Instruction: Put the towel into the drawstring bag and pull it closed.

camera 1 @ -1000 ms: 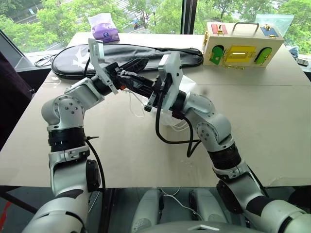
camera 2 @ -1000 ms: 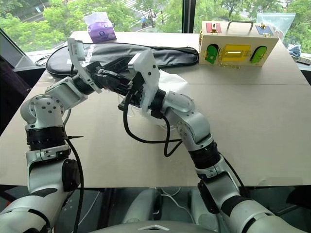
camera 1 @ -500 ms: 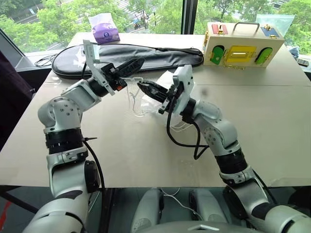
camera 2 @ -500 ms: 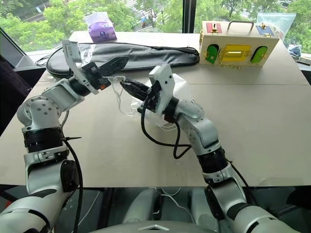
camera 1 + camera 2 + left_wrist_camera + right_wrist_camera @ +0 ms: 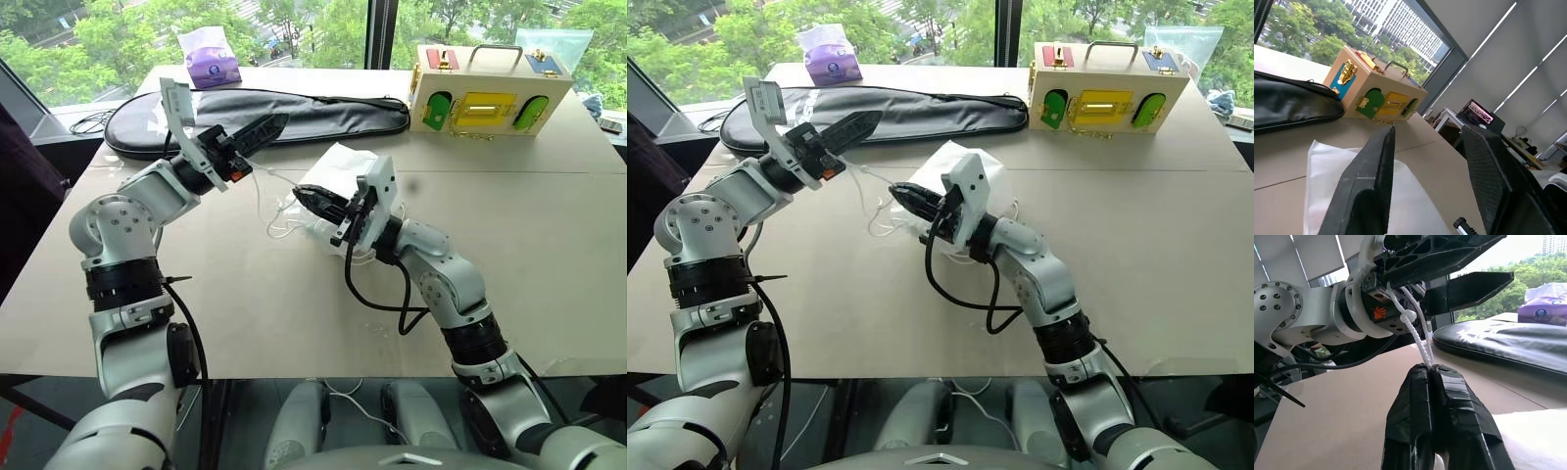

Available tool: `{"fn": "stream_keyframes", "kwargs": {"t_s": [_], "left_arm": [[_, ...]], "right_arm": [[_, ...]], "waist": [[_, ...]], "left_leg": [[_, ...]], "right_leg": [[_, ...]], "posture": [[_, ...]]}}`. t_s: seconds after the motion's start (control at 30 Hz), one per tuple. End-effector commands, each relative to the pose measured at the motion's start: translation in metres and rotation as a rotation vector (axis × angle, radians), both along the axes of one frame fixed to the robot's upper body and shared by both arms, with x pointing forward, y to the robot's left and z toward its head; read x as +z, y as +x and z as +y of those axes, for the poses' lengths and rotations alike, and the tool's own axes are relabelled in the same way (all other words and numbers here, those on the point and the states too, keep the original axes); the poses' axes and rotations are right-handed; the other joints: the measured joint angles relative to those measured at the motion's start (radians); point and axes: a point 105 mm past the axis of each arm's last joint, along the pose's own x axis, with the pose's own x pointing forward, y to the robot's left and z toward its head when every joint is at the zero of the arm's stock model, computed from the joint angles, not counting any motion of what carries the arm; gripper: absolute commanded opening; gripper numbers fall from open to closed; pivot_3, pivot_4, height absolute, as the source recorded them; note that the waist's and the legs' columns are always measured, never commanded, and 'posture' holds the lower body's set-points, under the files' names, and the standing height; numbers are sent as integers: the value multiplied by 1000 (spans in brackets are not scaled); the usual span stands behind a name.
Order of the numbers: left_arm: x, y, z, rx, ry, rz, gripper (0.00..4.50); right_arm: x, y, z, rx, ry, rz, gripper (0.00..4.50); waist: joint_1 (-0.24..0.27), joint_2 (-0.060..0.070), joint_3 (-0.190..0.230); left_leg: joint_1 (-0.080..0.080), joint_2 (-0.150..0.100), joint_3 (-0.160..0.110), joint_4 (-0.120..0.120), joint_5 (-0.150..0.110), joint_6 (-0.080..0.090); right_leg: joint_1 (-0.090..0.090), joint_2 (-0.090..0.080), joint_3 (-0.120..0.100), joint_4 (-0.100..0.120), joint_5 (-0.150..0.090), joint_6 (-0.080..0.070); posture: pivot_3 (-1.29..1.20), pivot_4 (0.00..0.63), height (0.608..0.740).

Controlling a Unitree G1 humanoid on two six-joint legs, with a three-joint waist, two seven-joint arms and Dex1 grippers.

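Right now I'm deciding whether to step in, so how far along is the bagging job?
Looks done: no loose towel lies on the table, so it is probably inside the drawstring bag, though I cannot see it. In hand: the right gripper is shut on the white cord, which runs up to the open left gripper. Left: pulling the cord until the mouth cinches; whether it is closed yet I cannot tell.

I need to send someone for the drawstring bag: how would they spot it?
Start at the wooden box at the table's far edge. Nearer, mid-table, lies the drawstring bag, behind the right hand. It is thin, white and crinkly with cords, unlike the long black case.
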Motion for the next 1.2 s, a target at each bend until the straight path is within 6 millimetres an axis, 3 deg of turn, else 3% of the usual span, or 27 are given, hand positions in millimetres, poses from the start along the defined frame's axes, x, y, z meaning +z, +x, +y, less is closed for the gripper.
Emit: {"fn": "stream_keyframes", "kwargs": {"t_s": [0.03, 0.07, 0.4, 0.57, 0.63, 0.73, 0.8, 1.0, 1.2], "left_arm": [[14, -4, -1, 4, 25, -66, 4094], [13, -3, -1, 5, 27, -65, 4421], [11, -2, 4, 32, 38, -62, 4421], [8, 2, 28, 116, 58, -49, 4421], [2, 6, 45, 187, 100, -35, 4500], [-12, 5, 71, 258, 159, -9, 4500], [-24, 2, 87, 297, 215, 14, 4500], [-68, -29, 113, 302, 447, 88, 4500], [-109, -76, 98, 148, 666, 95, 4500]], "right_arm": [[16, -8, 4, 22, 34, -54, 0], [16, -8, 4, 22, 35, -53, 0], [15, -6, 4, 12, 34, -48, 0], [4, 3, -3, -39, -29, -18, 0], [-3, 3, -8, -27, -68, 5, 655], [-7, 9, -26, -82, -105, -7, 1947], [-11, 1, -37, -43, -139, -4, 2858], [-23, -33, -83, 46, -224, 5, 2858], [-37, -50, -136, -4, -266, 50, 2858]], "waist": [[0, 0, 0], [0, 0, 0], [0, 0, 0], [-1, 0, 0], [-1, 0, 0], [-1, 0, 0], [0, 0, 0], [3, 0, 0], [6, 0, 0]], "left_leg": [[0, 0, 0, 0, 0, 0], [0, 0, 0, 0, 0, 0], [0, 0, 0, 0, 0, 0], [0, 0, 0, 0, 0, 0], [0, 0, 0, 0, 0, 0], [1, 0, 1, 0, 0, 0], [1, 0, 1, -1, 0, 0], [-1, 0, 0, -2, -2, 3], [1, 1, 0, -4, -3, 5]], "right_leg": [[0, 0, 0, 0, 0, 0], [0, 0, 0, 0, 0, 0], [0, 0, 0, 0, 0, 0], [0, 0, 0, 0, 0, 0], [0, 1, 0, 0, 0, 0], [0, 2, 0, 0, 0, 0], [0, 2, 0, 0, 0, 0], [0, -3, 0, -3, 0, 0], [2, -5, 4, -5, 0, -1]], "posture": [[0, 150, 740], [0, 150, 740], [0, 150, 740], [0, 150, 740], [0, 150, 740], [0, 150, 740], [0, 150, 740], [0, 150, 740], [0, 150, 740]]}}
